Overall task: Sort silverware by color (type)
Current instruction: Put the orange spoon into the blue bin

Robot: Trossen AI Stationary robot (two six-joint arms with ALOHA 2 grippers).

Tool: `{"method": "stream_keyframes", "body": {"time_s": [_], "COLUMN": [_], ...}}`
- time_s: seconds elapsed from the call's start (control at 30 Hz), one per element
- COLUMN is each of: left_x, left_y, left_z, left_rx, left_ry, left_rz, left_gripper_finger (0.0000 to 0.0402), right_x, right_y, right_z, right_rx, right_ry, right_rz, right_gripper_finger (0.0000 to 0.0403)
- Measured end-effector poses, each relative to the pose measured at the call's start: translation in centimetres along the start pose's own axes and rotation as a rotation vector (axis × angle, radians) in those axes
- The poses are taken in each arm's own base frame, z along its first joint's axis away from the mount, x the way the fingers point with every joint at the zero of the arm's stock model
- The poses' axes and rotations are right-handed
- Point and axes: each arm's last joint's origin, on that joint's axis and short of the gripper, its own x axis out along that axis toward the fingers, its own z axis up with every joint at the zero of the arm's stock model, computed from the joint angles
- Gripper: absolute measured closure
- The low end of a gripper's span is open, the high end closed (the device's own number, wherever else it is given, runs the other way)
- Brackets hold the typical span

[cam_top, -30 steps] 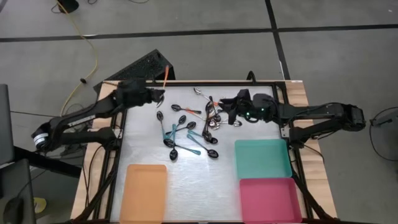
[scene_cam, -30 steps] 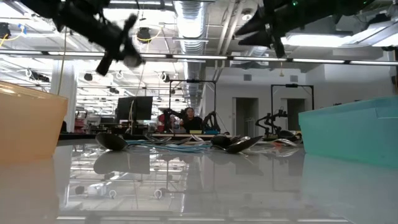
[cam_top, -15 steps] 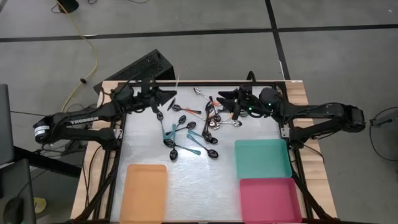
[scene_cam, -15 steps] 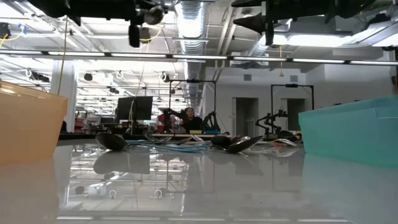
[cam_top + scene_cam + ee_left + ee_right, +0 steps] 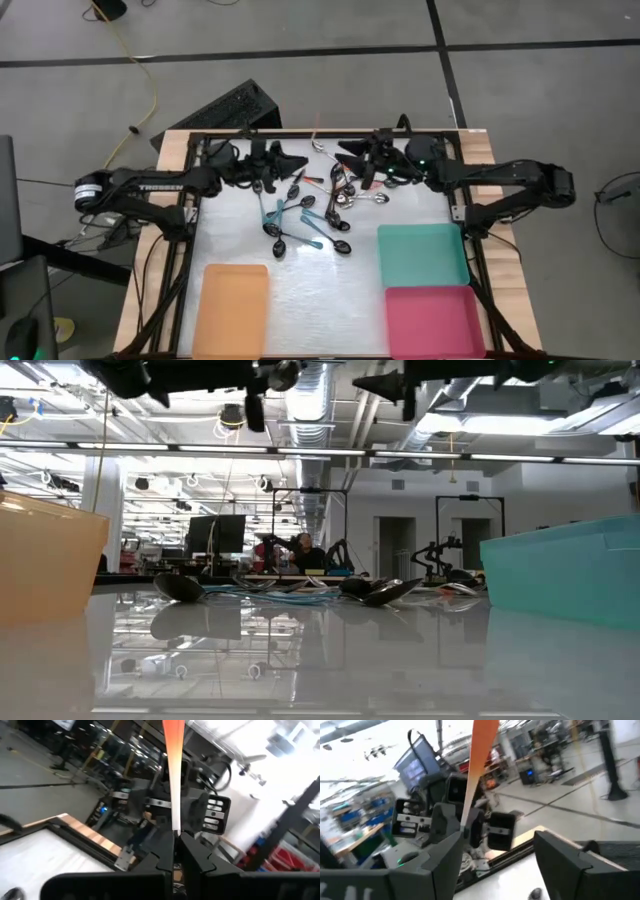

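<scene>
Left claw [image 5: 300, 160]: clamped on an orange spoon [image 5: 173, 765], handle pinched between its fingers and sticking out ahead; it has swung from the left rear corner toward the middle of the rear edge since a second ago.
Right claw [image 5: 345, 152]: fingers spread wide, where a second ago they were narrower; it has shifted left along the rear edge and now faces the left claw, with the orange spoon between its fingers in its wrist view.
Orange spoon: held up off the worktop [image 5: 320, 290], between the two claws.
Other spoons [image 5: 300, 215]: the teal, black and orange heap lies unchanged on the rear half of the worktop.
Trays: orange [image 5: 232, 310], teal [image 5: 422, 253], pink [image 5: 433, 320], all unmoved at the front.
</scene>
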Motion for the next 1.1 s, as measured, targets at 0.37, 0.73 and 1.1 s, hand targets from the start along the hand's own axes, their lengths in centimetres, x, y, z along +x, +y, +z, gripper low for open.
{"method": "stream_keyframes", "body": {"time_s": [0.37,0.73,1.1], "left_x": [2.4,2.5,2.5], "left_y": [-0.7,-0.5,-0.5], "left_z": [0.0,-0.6,-0.6], "left_rx": [0.054,0.072,0.071], "left_ry": [0.05,0.081,0.087], "left_rz": [-0.065,-0.003,0.004], "left_gripper_finger": [0.0401,0.0401,0.0401], "right_x": [2.9,2.9,2.9], "right_y": [0.8,0.4,0.5], "right_z": [1.2,1.4,1.3], "right_rx": [-0.006,-0.022,-0.022], "right_ry": [0.009,0.002,0.009], "right_rz": [0.098,0.093,0.097], "right_gripper_finger": [0.0148,0.0148,0.0148]}}
